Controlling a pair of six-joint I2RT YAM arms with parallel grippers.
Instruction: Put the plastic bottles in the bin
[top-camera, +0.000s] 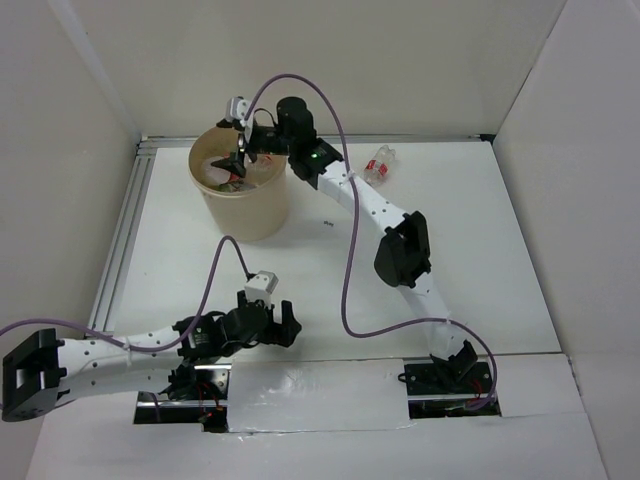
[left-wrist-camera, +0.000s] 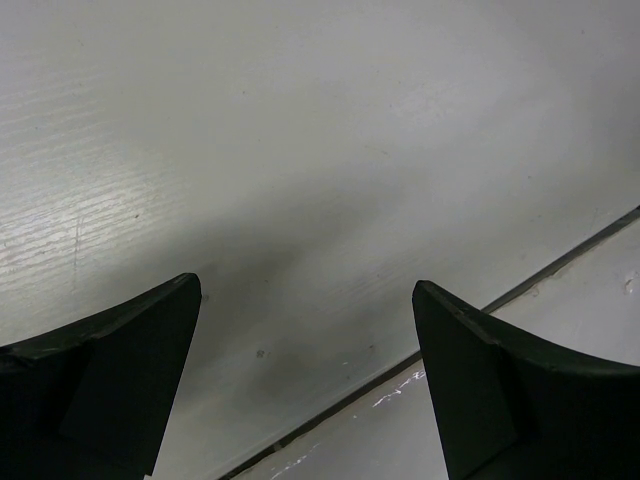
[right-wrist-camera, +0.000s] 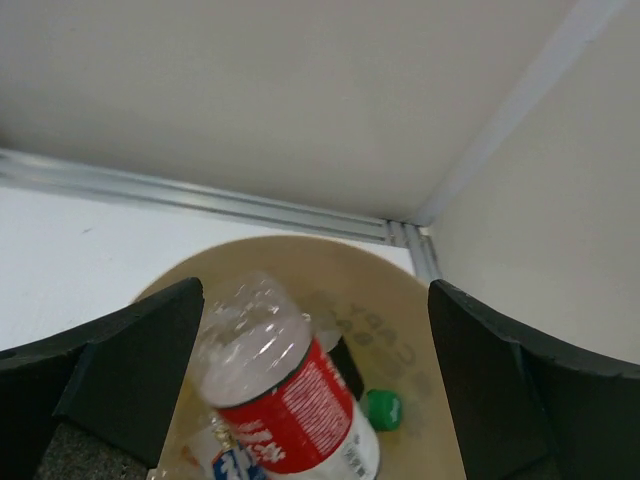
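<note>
The left gripper (top-camera: 286, 324) hangs low over the white table (top-camera: 470, 250), its jaws wide apart and holding nothing. Farther, the right gripper (right-wrist-camera: 315, 288) is open above the bin (top-camera: 246, 215). A red-labelled bottle (right-wrist-camera: 290, 395) lies inside the bin, free between the fingers. Another bottle (top-camera: 381, 163) lies on the table near the back wall.

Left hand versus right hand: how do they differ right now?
Place: the left hand sits low over the table near its own base, while the right hand hangs above the bin at the far side.
Below: the left hand's wrist view shows only table surface. The right hand's shows a red-labelled bottle lying in the bin, clear of its fingers.
Shared: both hands are open and hold nothing.
</note>
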